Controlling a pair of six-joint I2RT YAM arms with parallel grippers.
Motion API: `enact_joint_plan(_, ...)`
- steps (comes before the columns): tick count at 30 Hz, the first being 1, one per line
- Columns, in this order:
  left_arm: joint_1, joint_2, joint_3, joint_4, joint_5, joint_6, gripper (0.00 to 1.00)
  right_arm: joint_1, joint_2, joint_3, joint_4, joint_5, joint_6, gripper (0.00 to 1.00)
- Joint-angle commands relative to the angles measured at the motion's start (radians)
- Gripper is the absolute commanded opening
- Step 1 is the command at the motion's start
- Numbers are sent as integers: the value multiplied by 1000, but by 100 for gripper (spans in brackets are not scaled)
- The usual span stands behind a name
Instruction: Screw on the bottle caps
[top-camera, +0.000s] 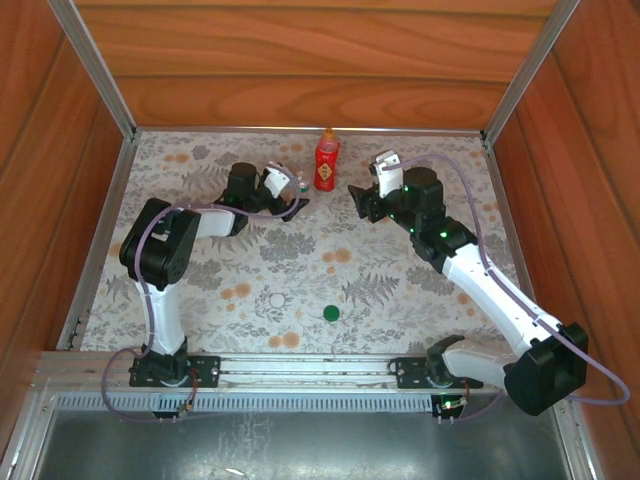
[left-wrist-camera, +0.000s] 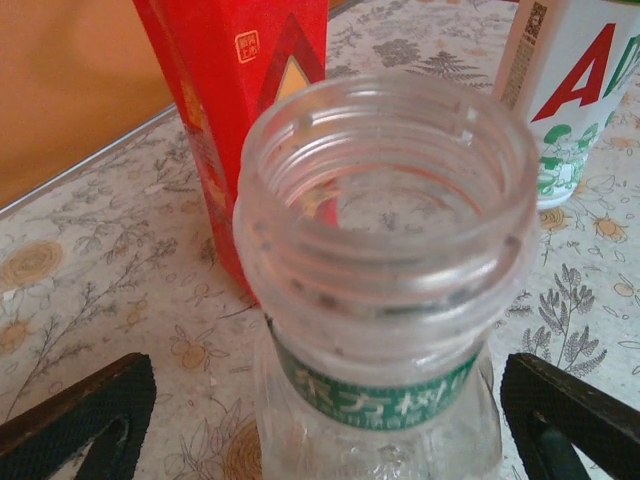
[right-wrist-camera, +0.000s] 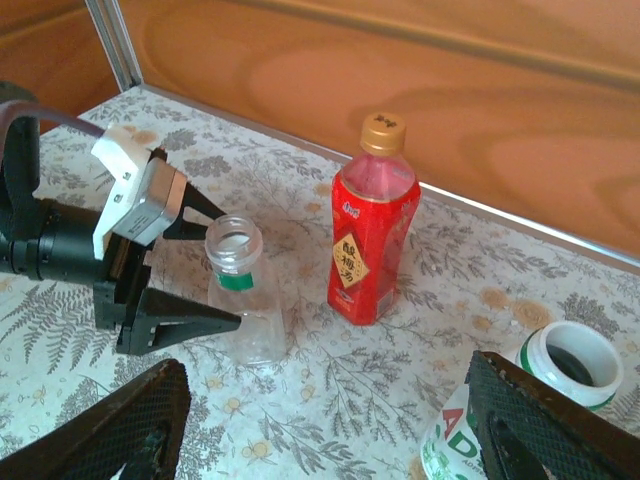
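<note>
The left gripper (right-wrist-camera: 228, 266) is wide open, its fingers either side of the uncapped clear bottle (right-wrist-camera: 240, 290) and apart from it. Just to the right stands the red bottle (right-wrist-camera: 372, 240), capped. The right gripper (right-wrist-camera: 325, 400) gapes empty, with the open white bottle (right-wrist-camera: 530, 352) beside one finger.

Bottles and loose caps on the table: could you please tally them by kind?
Bottles: 3 (red bottle, clear bottle, white bottle)
Loose caps: 2 (green cap, white cap)
Total: 5
</note>
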Motion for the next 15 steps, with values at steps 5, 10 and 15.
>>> enact_joint_plan(5,5,31,93,-150,40,43,82,9,-4,-9,-13,10,-4,77)
enact_joint_plan(10,-5,42,129,-212,32,66,74,9,-9,-13,-19,17,-9,77)
enact_joint_plan(15,-8,38,124,-216,40,79,63,8,-16,-29,-19,15,-6,77)
